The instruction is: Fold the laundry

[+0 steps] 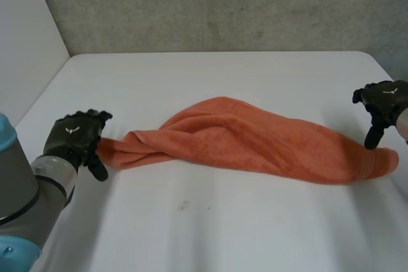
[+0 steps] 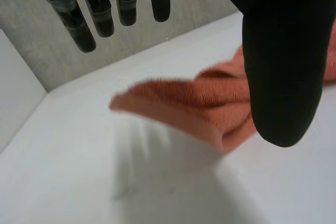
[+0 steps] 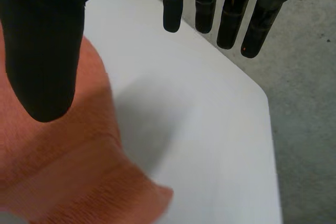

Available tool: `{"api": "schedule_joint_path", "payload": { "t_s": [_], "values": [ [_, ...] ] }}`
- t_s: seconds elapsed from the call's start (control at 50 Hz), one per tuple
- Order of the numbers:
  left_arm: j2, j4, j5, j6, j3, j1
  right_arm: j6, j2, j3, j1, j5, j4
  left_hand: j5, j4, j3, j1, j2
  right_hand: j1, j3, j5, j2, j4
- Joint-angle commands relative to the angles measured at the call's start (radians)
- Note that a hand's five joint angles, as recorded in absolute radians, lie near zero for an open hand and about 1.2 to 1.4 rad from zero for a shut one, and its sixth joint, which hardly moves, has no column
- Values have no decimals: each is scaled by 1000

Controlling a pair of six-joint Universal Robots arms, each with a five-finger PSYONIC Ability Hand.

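An orange towel lies bunched in a long strip across the white table. Its narrow twisted end lies at my left hand, its broader end below my right hand. In the left wrist view my left hand is open, fingers straight and thumb apart, with the towel's end lying free on the table beneath it. In the right wrist view my right hand is open too. Its thumb hangs over the towel's corner and its fingers are over bare table.
A grey concrete wall runs behind the table, and a white panel stands along its left side. The table's right edge runs close beside my right hand. Bare table lies in front of and behind the towel.
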Motion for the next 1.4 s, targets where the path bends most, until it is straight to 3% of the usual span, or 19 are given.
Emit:
{"api": "schedule_joint_path", "payload": {
  "t_s": [0.02, 0.1, 0.28, 0.44, 0.48, 0.6, 0.74, 0.8, 0.82, 0.86, 0.9, 1.22, 1.4],
  "values": [
    [85, -5, -1, -83, 43, 3, 141, -60, 96, 23, -60, -103, -31, 0, 0, -5, 1, 20, 3, 7, -18, 0],
    [78, -8, 2, -169, 98, 20, 152, -129, 171, 69, -107, -117, -1, 29, 29, 24, 30, 23, 6, 9, -16, 3],
    [-114, -90, -4, -200, 235, 52, 148, -172, 281, 129, -120, -125, 239, 270, 270, 265, 271, 20, 3, 7, -18, 0],
    [-304, -300, -2, -344, 447, 90, 137, -168, 337, 146, -120, -143, 389, 420, 420, 415, 421, 20, 3, 7, -18, 0],
    [-373, -428, 4, -387, 532, 92, 135, -168, 338, 145, -121, -143, 389, 420, 420, 415, 421, 20, 3, 7, -18, 0],
    [-438, -596, 51, -393, 603, 95, 137, -168, 355, 135, -123, -144, 386, 417, 417, 412, 418, 20, 3, 7, -18, 0],
    [-450, -596, 93, -401, 617, 100, 135, -166, 369, 134, -136, -148, 439, 469, 470, 464, 470, 20, 3, 7, -18, 0],
    [-453, -596, 99, -411, 626, 101, 134, -166, 370, 135, -140, -149, 740, 771, 771, 765, 772, 20, 3, 7, -18, 0],
    [-453, -596, 99, -411, 626, 101, 134, -166, 370, 135, -140, -149, 741, 772, 772, 767, 773, 20, 3, 7, -18, 0],
    [-452, -596, 100, -430, 628, 101, 132, -166, 372, 135, -140, -155, 1112, 1143, 1143, 1138, 1144, 20, 3, 7, -18, 0],
    [-446, -593, 102, -442, 626, 101, 132, -166, 370, 135, -140, -157, 1187, 1217, 1218, 1212, 1218, 20, 3, 7, -18, 0],
    [-216, -383, 94, -424, 534, 106, 135, -175, 373, 114, -192, -16, 1187, 1218, 1218, 1213, 1219, -56, -73, -70, -95, -77],
    [-105, -323, 96, -327, 499, 104, 132, -149, 415, 45, -236, -169, 1187, 1218, 1218, 1213, 1219, -33, -50, -46, -72, -53]
  ]
}}
